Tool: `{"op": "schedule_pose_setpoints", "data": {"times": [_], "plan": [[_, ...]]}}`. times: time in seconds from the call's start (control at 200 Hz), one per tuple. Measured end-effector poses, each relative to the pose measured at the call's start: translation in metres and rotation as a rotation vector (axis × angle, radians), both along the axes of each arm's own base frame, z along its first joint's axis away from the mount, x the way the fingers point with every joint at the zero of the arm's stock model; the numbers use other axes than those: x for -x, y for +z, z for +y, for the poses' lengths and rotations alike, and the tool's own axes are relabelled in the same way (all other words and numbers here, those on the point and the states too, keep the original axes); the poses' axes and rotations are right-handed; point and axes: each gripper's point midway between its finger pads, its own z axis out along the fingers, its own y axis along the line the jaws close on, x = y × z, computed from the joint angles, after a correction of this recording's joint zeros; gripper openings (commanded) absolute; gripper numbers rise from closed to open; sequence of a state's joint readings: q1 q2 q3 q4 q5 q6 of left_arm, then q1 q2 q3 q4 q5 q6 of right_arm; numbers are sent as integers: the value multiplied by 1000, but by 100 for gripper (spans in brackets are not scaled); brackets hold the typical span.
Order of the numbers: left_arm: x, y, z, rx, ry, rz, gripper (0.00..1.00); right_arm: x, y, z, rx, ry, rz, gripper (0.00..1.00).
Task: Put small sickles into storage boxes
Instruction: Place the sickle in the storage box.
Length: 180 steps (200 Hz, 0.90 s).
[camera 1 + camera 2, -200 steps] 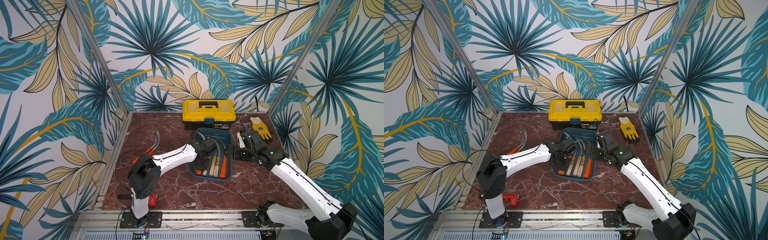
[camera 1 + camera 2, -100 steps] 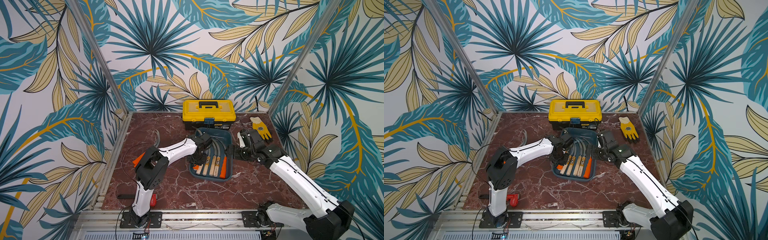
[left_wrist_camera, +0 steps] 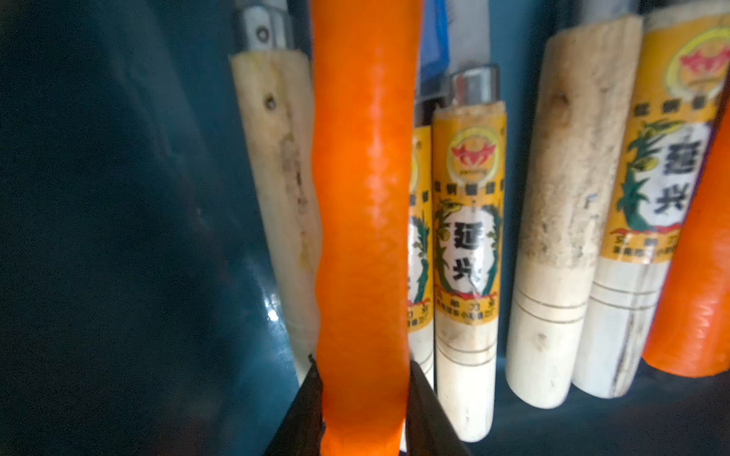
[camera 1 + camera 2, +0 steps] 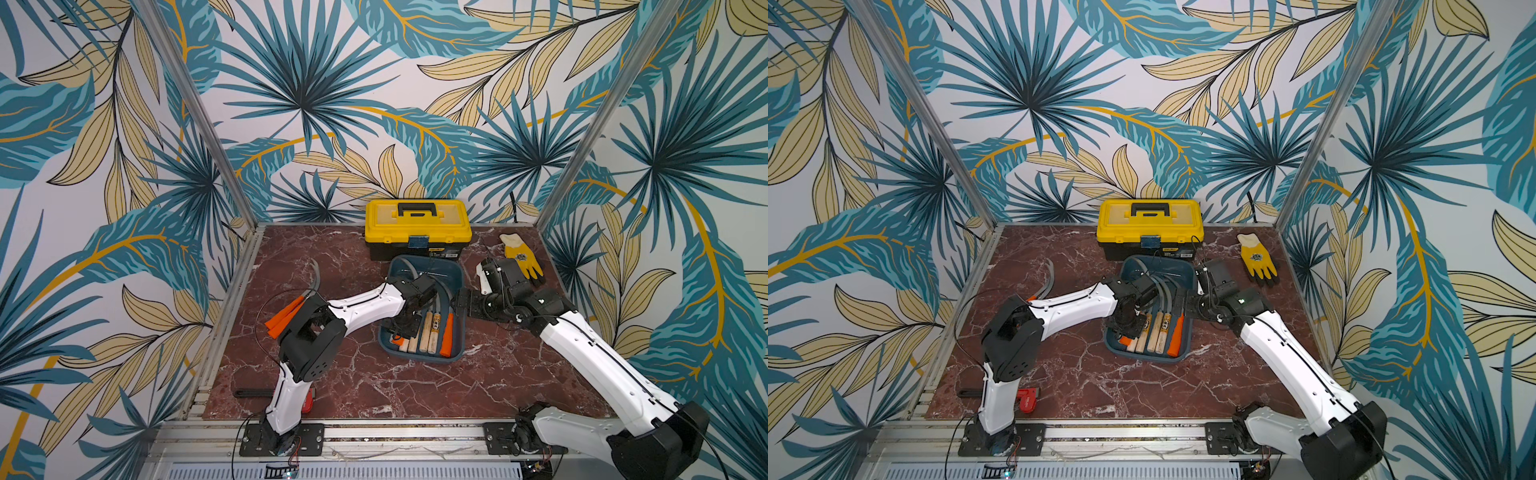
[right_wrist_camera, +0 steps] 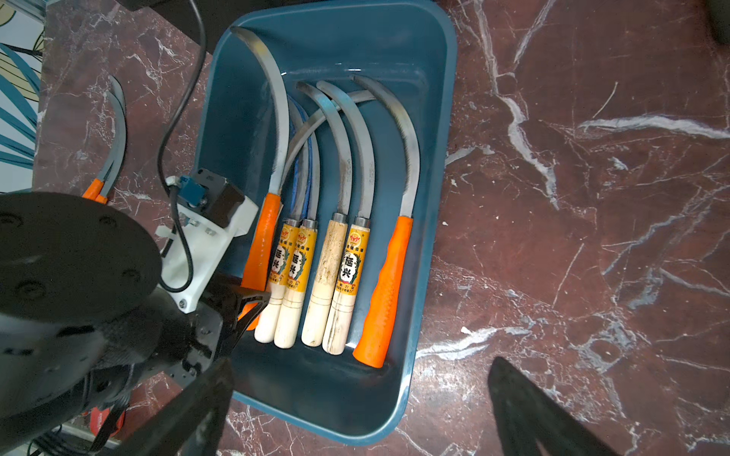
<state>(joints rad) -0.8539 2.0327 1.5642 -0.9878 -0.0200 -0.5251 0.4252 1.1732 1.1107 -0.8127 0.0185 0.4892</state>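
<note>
An orange-handled sickle (image 3: 363,197) is clamped by the left tool (image 3: 363,371) inside the tray (image 5: 375,51), among other sickles (image 5: 332,276); the right tool (image 5: 359,367) is held apart nearby.

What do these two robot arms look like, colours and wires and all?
The left arm and right arm have smooth white shells with chunky black joints. A thin black cable runs along each. Both end in tapered black fingers; a white bracket at the left wrist carries a small camera.

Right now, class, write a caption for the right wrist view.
Sickles in the tray, left hand gripping an orange sickle.
</note>
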Motion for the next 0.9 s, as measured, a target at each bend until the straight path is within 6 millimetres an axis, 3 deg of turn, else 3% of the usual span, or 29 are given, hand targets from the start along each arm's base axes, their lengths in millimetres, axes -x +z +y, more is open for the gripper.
{"op": "schedule_pose_setpoints", "data": {"times": [0.335, 0.611, 0.901], "plan": [[1, 1, -1, 4, -3, 2, 0, 0, 0, 0, 0, -1, 0, 100], [13, 3, -3, 12, -24, 16, 0, 1, -2, 0, -9, -13, 7, 100], [19, 5, 1, 11, -27, 23, 28, 4, -1, -1, -28, -26, 4, 100]]}}
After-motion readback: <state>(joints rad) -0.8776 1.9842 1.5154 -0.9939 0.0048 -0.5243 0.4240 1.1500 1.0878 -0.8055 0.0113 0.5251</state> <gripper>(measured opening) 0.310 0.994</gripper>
